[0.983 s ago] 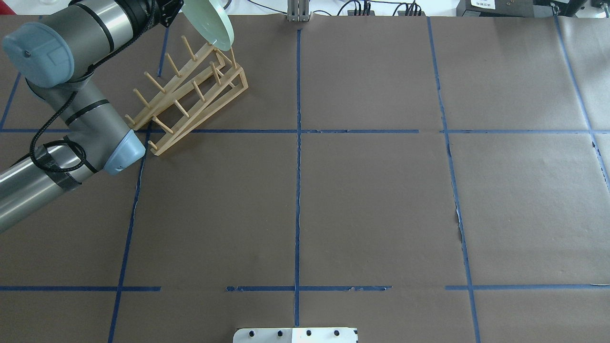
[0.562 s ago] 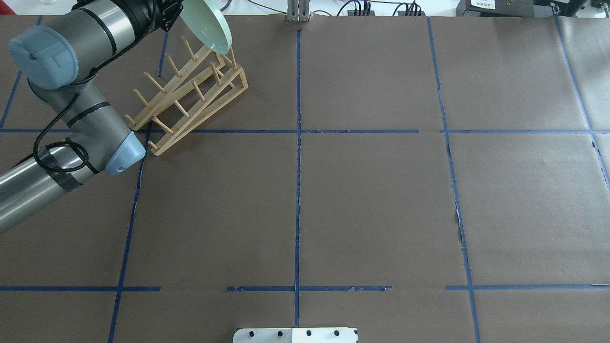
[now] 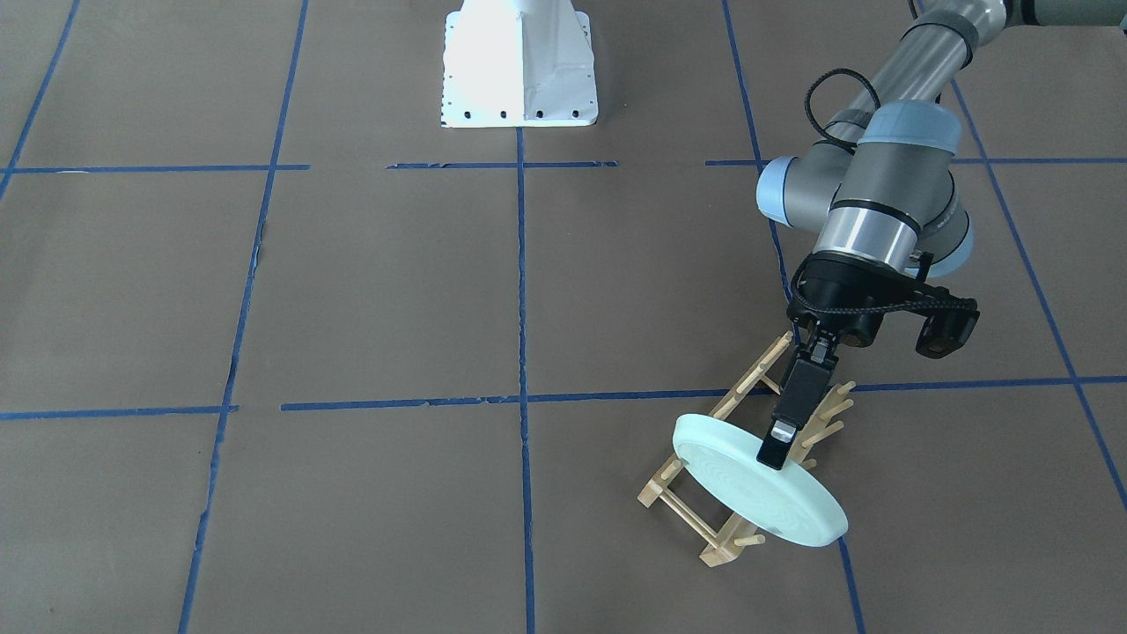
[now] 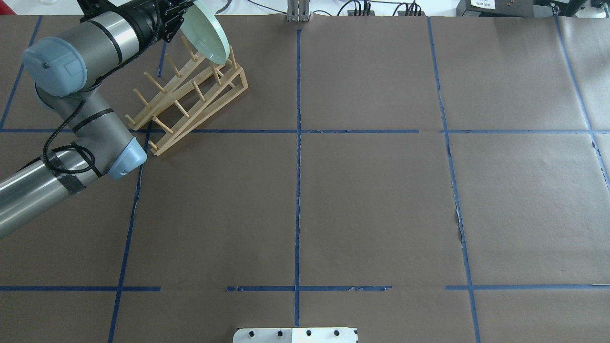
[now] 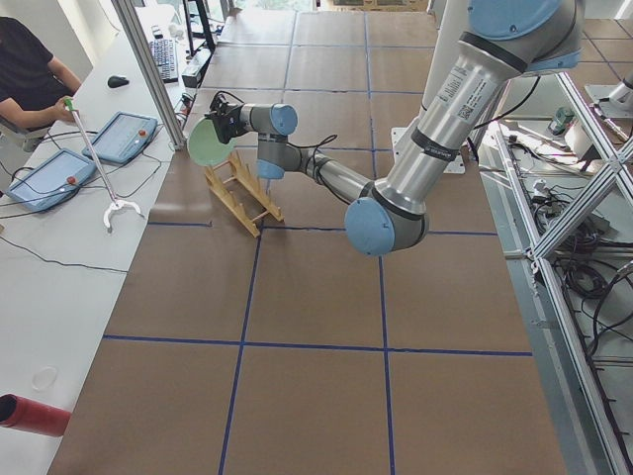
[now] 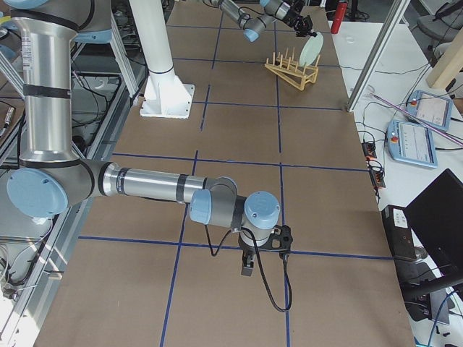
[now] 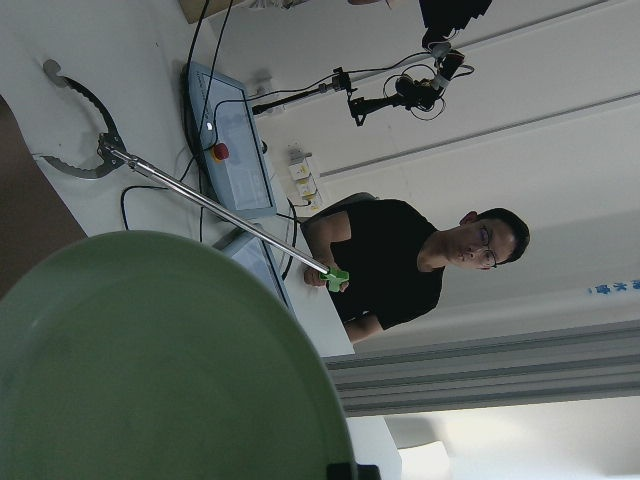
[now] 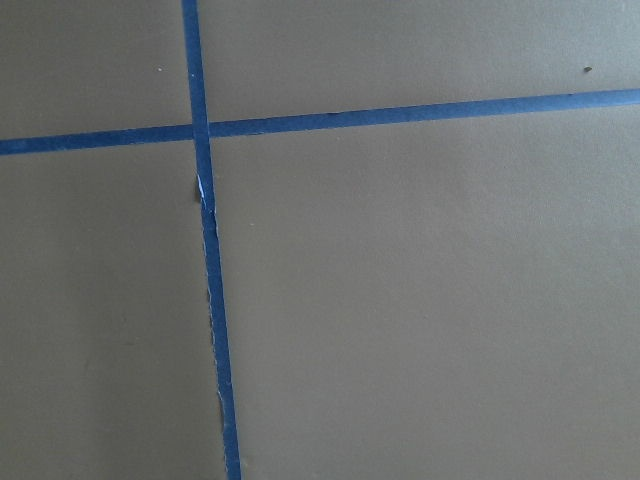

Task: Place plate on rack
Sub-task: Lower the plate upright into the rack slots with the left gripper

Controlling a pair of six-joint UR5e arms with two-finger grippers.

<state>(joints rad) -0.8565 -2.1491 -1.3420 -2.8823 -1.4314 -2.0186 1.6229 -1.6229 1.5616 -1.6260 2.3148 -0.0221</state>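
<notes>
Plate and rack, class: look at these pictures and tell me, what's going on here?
The left gripper is clamped on the rim of the mint-green plate, holding it tilted with its lower edge among the pegs at one end of the wooden rack. It is not released yet. The right gripper hangs over the table, away from both.

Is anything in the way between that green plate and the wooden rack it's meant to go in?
Nothing visible does. The left gripper holds the plate tilted, right over the end of the rack farthest from the robot. The slots between the rack's pegs look empty, so only the pegs themselves lie below the plate.
</notes>
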